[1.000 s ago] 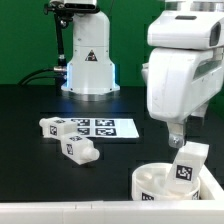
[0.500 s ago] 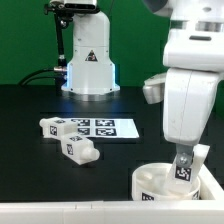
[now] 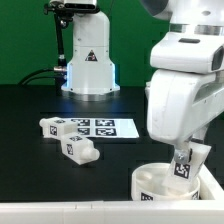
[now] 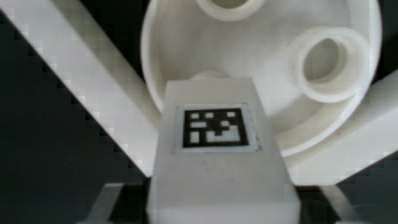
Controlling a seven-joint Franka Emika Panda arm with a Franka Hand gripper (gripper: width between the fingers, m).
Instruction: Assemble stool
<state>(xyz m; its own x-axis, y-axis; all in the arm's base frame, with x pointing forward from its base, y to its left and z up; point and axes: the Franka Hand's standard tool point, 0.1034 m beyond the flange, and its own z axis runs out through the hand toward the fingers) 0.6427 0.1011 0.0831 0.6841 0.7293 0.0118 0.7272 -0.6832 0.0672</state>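
The leg [image 3: 186, 167] hung clamped between the fingers, which were closed on its upper end with no slack that I could see; in the wrist view the leg [image 4: 214, 150] filled the gap between them, tag face toward the camera. Its long axis ran straight out from the fingers, near upright in the exterior view with a slight lean, free end pointing down at the seat [image 3: 148, 181]. The seat lay flat directly below the fingers, and I couldn't tell whether the leg tip was touching it or just above. I read this as the insertion step: leg over disc, not yet seated. The wrist view showed the seat [image 4: 222, 55] beyond the leg tip, with one open socket [image 4: 331, 65] off to the side of the leg axis rather than in line, and a second socket [image 4: 231, 8] further out. To do this well I'd have shifted the gripper [image 3: 182, 152] sideways until tip and socket lined up, squared the axis to the disc, then gone down slowly and watched for binding. A white bar [image 4: 75, 70] ran beside the seat, close enough to mind during the shift. Two spare legs [image 3: 55, 127] [image 3: 79, 150] lay well away from the fingers, by the marker board [image 3: 100, 128].
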